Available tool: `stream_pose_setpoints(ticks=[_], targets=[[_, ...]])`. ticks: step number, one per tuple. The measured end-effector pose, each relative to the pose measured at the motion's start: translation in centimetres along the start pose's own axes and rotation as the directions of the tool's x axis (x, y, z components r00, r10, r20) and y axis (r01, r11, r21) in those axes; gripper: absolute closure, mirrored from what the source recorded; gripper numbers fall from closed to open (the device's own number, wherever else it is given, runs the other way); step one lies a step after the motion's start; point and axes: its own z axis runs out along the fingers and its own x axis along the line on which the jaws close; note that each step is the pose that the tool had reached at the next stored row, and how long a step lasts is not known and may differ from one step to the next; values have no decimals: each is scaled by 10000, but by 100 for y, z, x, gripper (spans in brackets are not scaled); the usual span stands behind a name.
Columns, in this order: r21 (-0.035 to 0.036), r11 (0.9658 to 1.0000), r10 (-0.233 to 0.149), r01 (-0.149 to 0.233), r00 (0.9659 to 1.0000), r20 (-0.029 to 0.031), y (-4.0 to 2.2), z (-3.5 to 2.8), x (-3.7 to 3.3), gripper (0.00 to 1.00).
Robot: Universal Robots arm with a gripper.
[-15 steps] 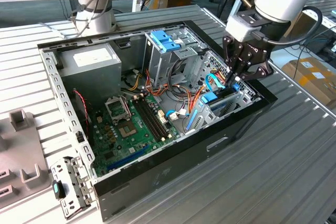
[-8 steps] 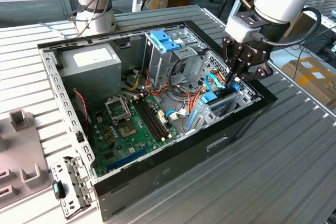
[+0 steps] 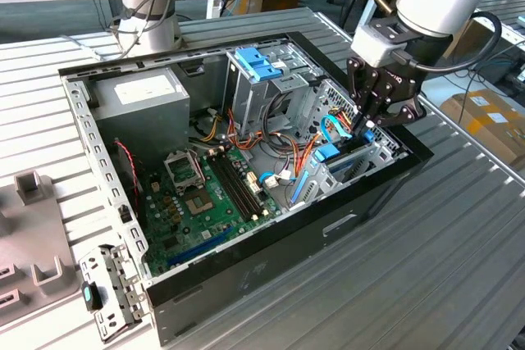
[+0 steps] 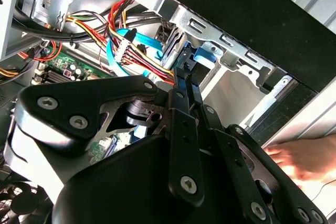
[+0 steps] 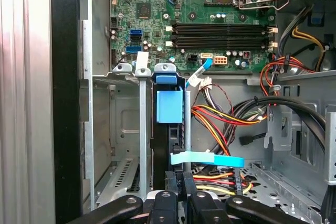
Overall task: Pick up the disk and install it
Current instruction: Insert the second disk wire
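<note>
gripper [image 3: 367,125] closed, empty, just above bay | disk [image 5: 169,109] seated upright in bay of PC case [image 3: 271,272]

Matt black metal links form the gripper [image 3: 367,125]. Just beyond the jaws, the disk [image 5: 169,107] shows smooth light-blue plastic, slotted in a bare grey sheet-metal cage [image 5: 126,129]. The ribbed metal worktop [image 3: 459,235] looks dull.

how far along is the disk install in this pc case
Mostly done, it seems: the disk, in its light-blue carrier, stands on edge inside the drive bay at the case's front corner. The gripper is down at that bay, fingers close together at the disk's end. Whether it is fully seated cannot be judged. The flat blue cable lies loose beside it.
</note>
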Motion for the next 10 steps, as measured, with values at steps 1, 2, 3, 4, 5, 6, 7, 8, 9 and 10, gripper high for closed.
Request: stream_pose_setpoints(ticks=[1,2,3,4,5,6,7,8,9,10], targets=[[0,10000,0,0,10000,0,0,0,0,84],[0,10000,0,0,10000,0,0,0,0,84],[0,10000,0,0,10000,0,1,2,0,84],[0,10000,0,0,10000,-1,0,3,-1,84],[0,10000,0,0,10000,-1,1,4,0,84],[0,10000,0,0,10000,5,1,5,3,84],[0,10000,1,-1,10000,18,1,4,10,84],[0,10000,1,-1,10000,30,1,5,12,84],[-1,10000,1,-1,10000,62,1,8,13,84],[-1,10000,2,-2,10000,100,1,14,13,84]])
